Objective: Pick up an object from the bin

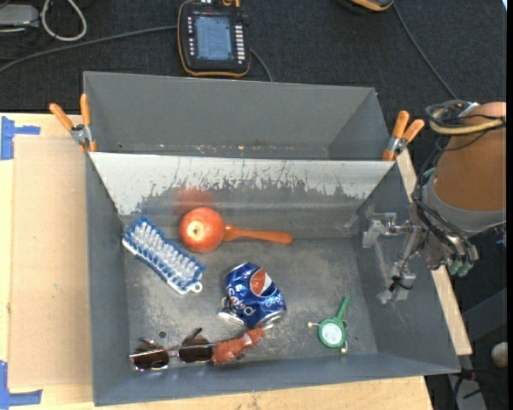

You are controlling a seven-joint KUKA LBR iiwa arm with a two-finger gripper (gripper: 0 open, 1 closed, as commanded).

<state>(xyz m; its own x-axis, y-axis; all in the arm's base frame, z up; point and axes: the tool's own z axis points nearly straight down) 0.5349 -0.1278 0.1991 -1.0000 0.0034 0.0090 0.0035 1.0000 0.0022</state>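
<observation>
A crushed blue, red and white drinks can (pixel 252 295) lies near the middle of the floor of the grey metal bin (pixel 239 135), and everything else is placed from it. Well to the right of the can and a little above its level, the gripper (pixel 395 289) hangs over the bin's sloping right wall, with the arm (pixel 466 173) and its orange cover reaching in from beyond the rim behind it. Whether the gripper is spread or closed cannot be told from this angle, and it sits over bare grey metal. The thing nearest to it is a small green round tool with a short green handle (pixel 332 331), which lies to the lower right of the can, on the floor near the foot of the right wall and apart from the gripper. Up and to the left of the can rests an orange ball-headed scoop (pixel 203 229), its thin orange handle pointing right, passing above the can. Left of the can, and just below the scoop's head, a blue and white brush (pixel 162 254) lies slantwise with its bristles up. Below the can, close to the bin's near wall, a reddish-orange piece (pixel 235 347) almost touches the can's lower edge, and a pair of dark sunglasses (pixel 171 353) lies just to that piece's left
</observation>
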